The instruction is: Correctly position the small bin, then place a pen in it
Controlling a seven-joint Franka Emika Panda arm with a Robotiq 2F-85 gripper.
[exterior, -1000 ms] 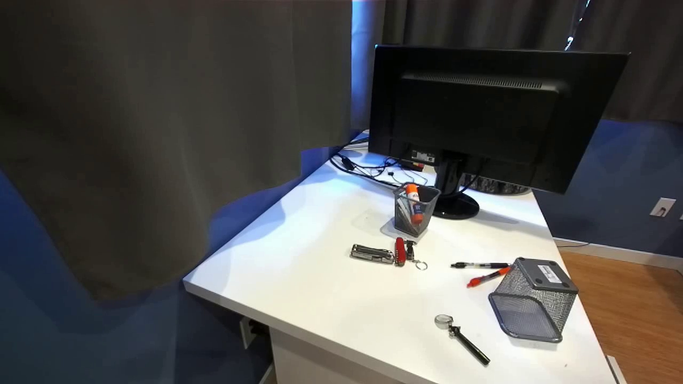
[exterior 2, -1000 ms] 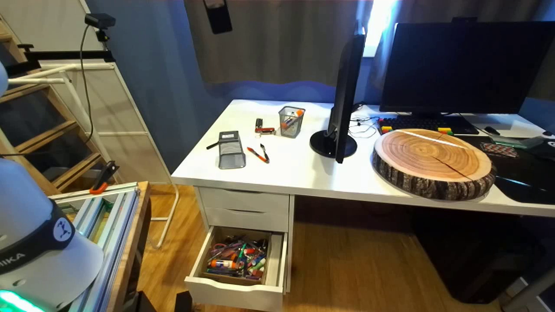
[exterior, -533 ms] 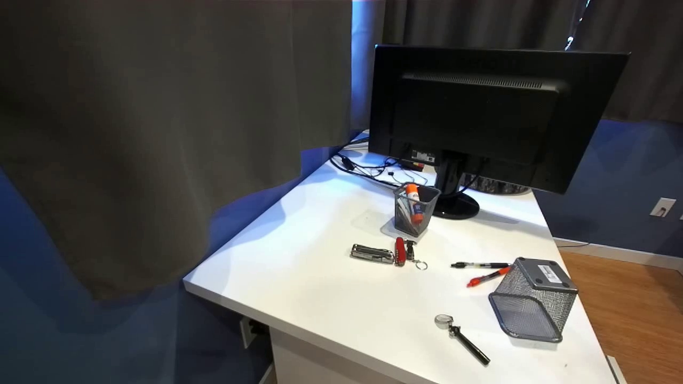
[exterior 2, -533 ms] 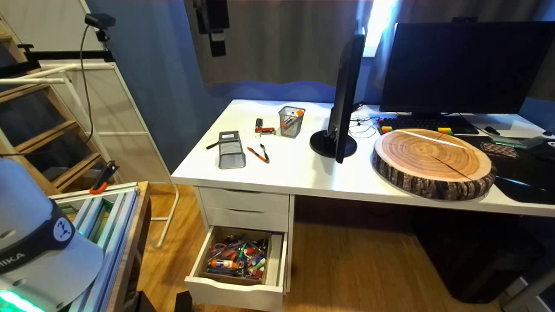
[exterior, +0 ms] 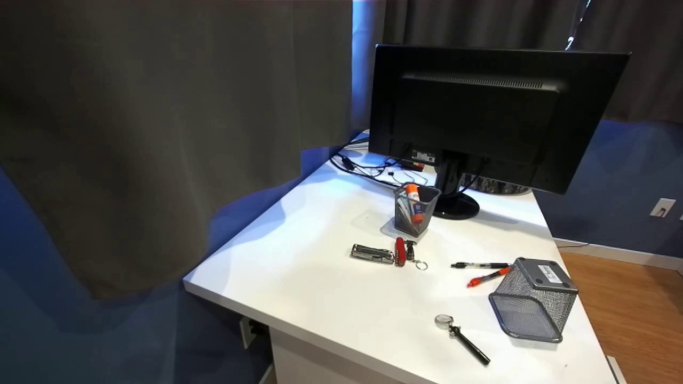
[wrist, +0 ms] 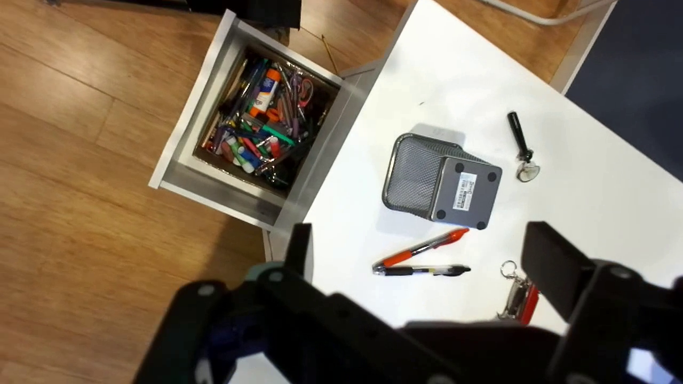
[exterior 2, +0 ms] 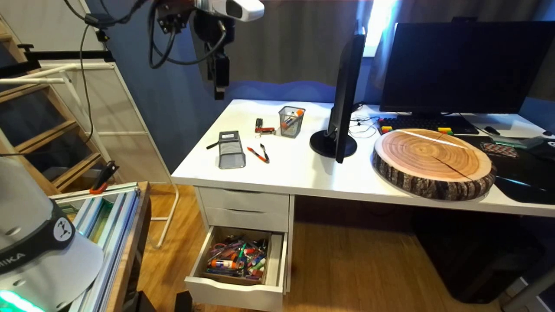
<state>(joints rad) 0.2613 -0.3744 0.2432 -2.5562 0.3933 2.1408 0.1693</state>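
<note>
The small bin (wrist: 467, 192), dark grey mesh, stands upside down on the white desk, its flat base with a white label facing up. It shows in both exterior views (exterior: 547, 274) (exterior 2: 230, 149). Close beside it lies the red pen (wrist: 421, 249), meeting a black pen (wrist: 424, 270) at one end in a V. My gripper (wrist: 419, 234) is wide open with nothing between its fingers. In an exterior view the gripper (exterior 2: 219, 89) hangs well above the desk, higher than the bin and the pens, touching neither.
A mesh cup (exterior: 416, 210) holding an orange glue stick stands near the monitor (exterior 2: 344, 99). A red pocketknife (exterior: 400, 252), a multitool (exterior: 372, 254) and a magnifying glass (exterior: 464, 341) lie around. Below the desk edge, a drawer (wrist: 187, 130) full of stationery is pulled out.
In an exterior view my gripper has come down from the top edge, and more of the arm and its cables now shows. The bin and pens have not moved.
</note>
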